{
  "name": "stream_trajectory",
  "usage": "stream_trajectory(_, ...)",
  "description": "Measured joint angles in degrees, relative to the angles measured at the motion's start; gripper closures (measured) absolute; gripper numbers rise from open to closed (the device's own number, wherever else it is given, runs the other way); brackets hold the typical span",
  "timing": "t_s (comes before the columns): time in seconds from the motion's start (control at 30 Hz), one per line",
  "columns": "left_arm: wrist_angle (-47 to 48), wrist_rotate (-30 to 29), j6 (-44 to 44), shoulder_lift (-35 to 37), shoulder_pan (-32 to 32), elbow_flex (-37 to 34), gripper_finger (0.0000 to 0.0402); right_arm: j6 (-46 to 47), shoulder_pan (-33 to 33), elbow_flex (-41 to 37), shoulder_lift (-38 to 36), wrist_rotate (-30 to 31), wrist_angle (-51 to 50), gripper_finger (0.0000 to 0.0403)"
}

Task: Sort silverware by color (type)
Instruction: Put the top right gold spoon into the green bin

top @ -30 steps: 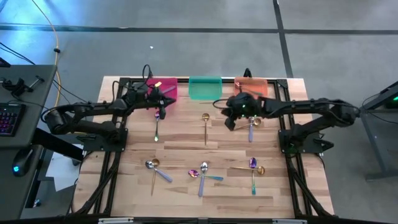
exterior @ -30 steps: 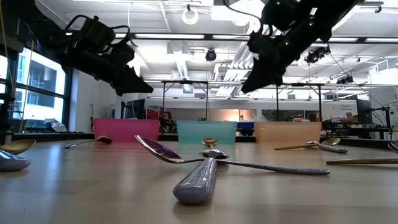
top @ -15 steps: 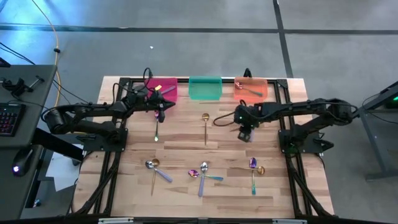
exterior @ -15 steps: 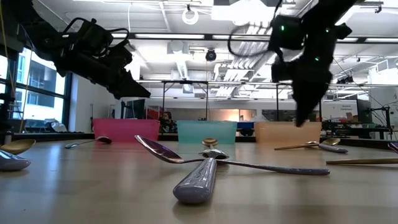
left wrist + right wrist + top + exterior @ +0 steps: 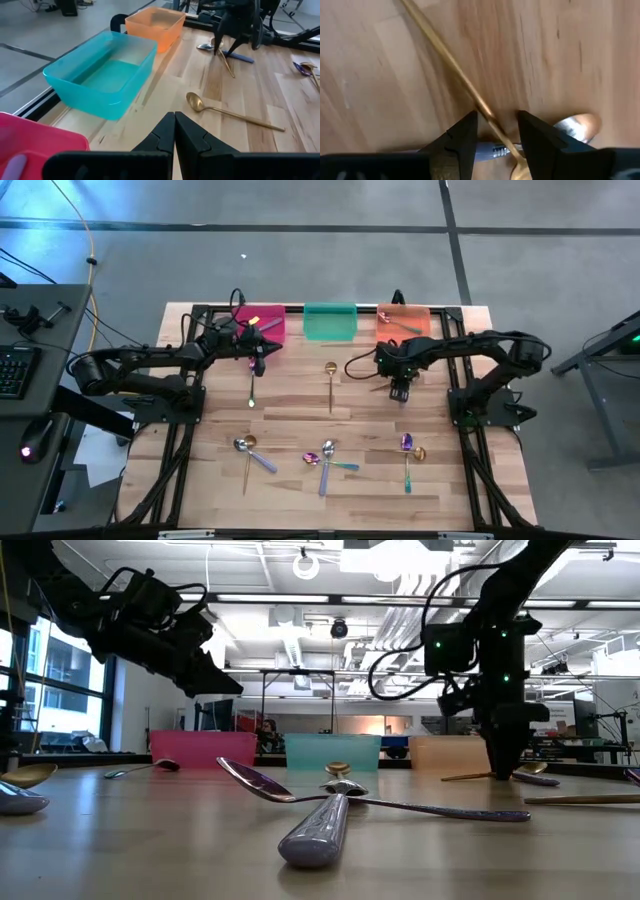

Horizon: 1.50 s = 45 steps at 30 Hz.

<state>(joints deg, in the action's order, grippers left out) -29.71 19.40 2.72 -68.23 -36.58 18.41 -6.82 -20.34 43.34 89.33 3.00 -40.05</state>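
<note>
My right gripper point(image 5: 400, 388) points down, open, low over a gold spoon point(image 5: 451, 65) that lies crossed on a silver-lavender spoon point(image 5: 576, 125) in front of the orange bin point(image 5: 404, 322). Its two fingers stand on either side of the gold handle; I cannot tell whether they touch it. The low view shows it point(image 5: 502, 768) close above the table. My left gripper point(image 5: 258, 360) is shut and empty, held above the table in front of the pink bin point(image 5: 262, 322). An iridescent spoon point(image 5: 252, 385) and another gold spoon point(image 5: 331, 380) lie flat on the table.
A teal bin point(image 5: 330, 321) stands between the pink and the orange one at the far edge. The pink and orange bins each hold a spoon. Three small groups of spoons point(image 5: 248, 450) point(image 5: 325, 459) point(image 5: 408, 450) lie toward the near edge, with bare wood between them.
My right gripper has swung from a raised slant to pointing straight down and has come down over the crossed gold and silver spoons in front of the orange bin, moving a little toward the table's right edge. The spoons lie where they were.
</note>
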Motion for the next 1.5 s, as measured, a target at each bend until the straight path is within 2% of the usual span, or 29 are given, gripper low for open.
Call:
stream_trajectory(0.1,0.0,0.0,-0.1,0.0,0.0,0.0,0.0401,-2.1,-0.1,0.2,2.0,0.0,0.0,0.0306)
stream_trajectory(0.3,0.0,0.0,-0.6,0.0,0.0,0.0,0.0401,-4.2,-0.3,2.0,2.6,-0.1,-1.3,0.0394)
stream_trajectory(0.57,0.0,0.0,-0.6,0.0,0.0,0.0,0.0401,-4.1,-0.3,10.5,1.3,-1.0,-8.2,0.04)
stream_trajectory(0.73,0.1,0.0,-0.6,0.0,0.0,0.0,0.0401,-6.0,-0.3,20.7,1.3,-3.2,-11.5,0.0401)
stream_trajectory(0.87,-0.2,0.0,-0.6,0.0,0.0,0.0,0.0401,-7.1,-2.0,32.0,2.5,-4.7,-11.2,0.0402)
stream_trajectory(1.03,-0.2,0.0,-0.6,0.0,0.0,0.0,0.0401,-9.0,-6.3,47.6,10.5,-5.4,-12.3,0.0402)
stream_trajectory(1.3,-0.2,0.0,-0.6,0.0,0.0,0.0,0.0401,-14.0,-11.1,72.2,30.9,-10.5,-21.3,0.0402)
stream_trajectory(1.5,-0.1,0.0,-0.1,0.0,0.0,0.0,0.0401,-16.7,-13.7,83.2,43.0,-12.5,-25.5,0.0403)
